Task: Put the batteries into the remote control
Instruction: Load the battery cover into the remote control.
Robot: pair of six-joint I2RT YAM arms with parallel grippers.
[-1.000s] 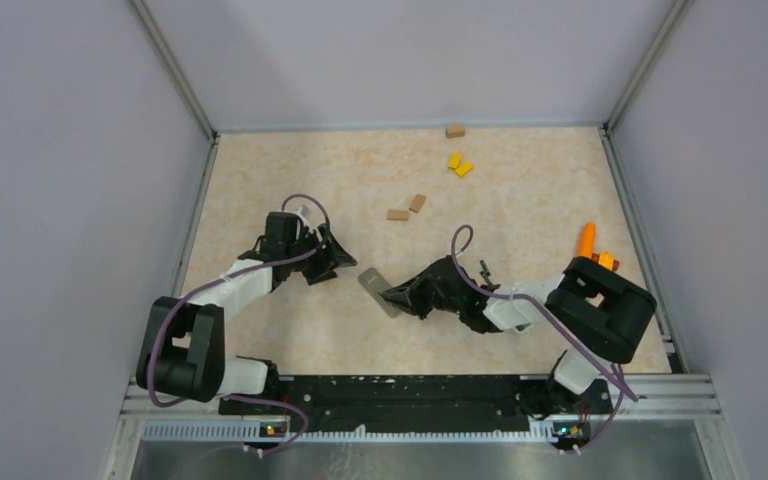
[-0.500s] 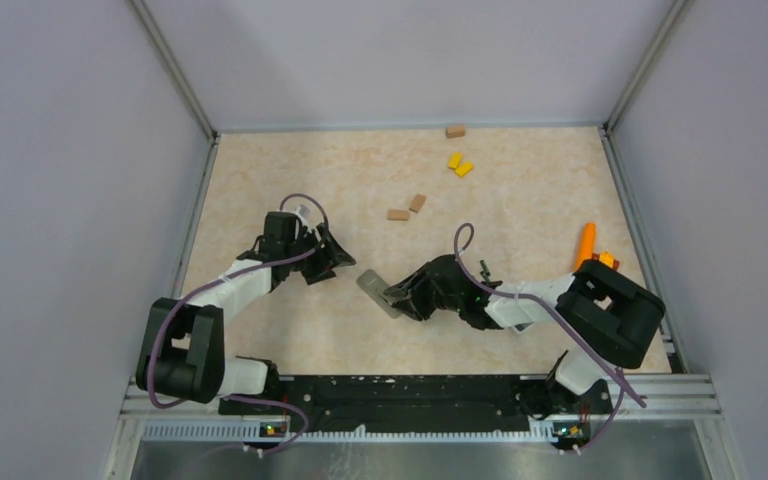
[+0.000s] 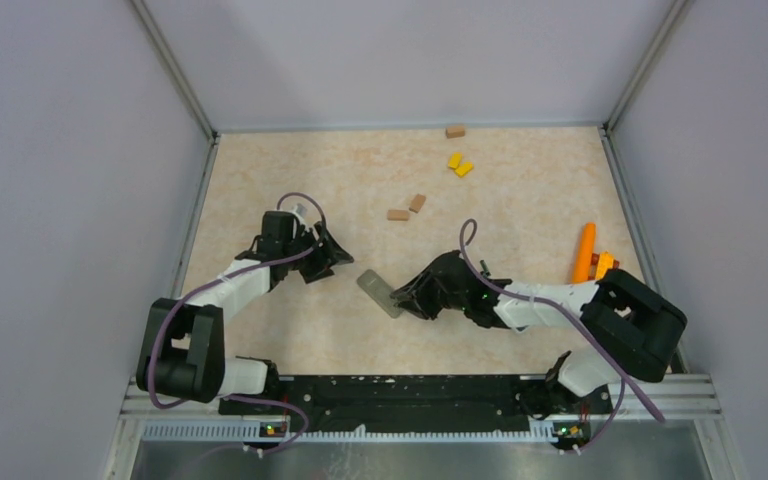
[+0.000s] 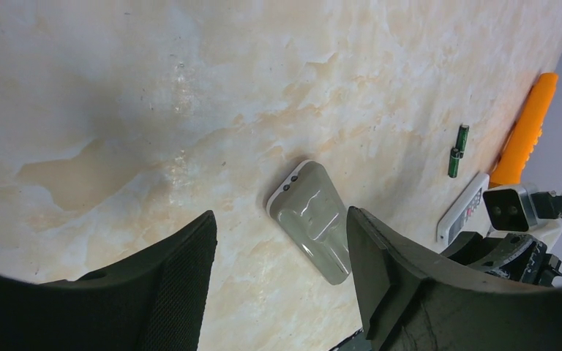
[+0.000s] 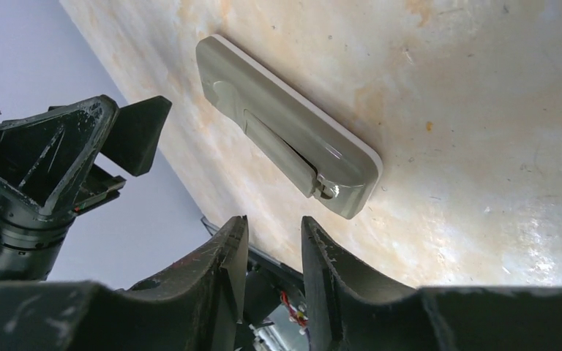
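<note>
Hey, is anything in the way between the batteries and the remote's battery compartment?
Yes: the remote lies back up with its battery cover still on, closing the compartment. Bare table lies between it and the batteries.

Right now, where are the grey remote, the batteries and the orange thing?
grey remote [image 5: 285, 145]: right wrist view, middle of its back.
batteries [image 4: 463, 137]: left wrist view, upper one's body.
orange thing [image 3: 585, 250]: top view, its middle.
</note>
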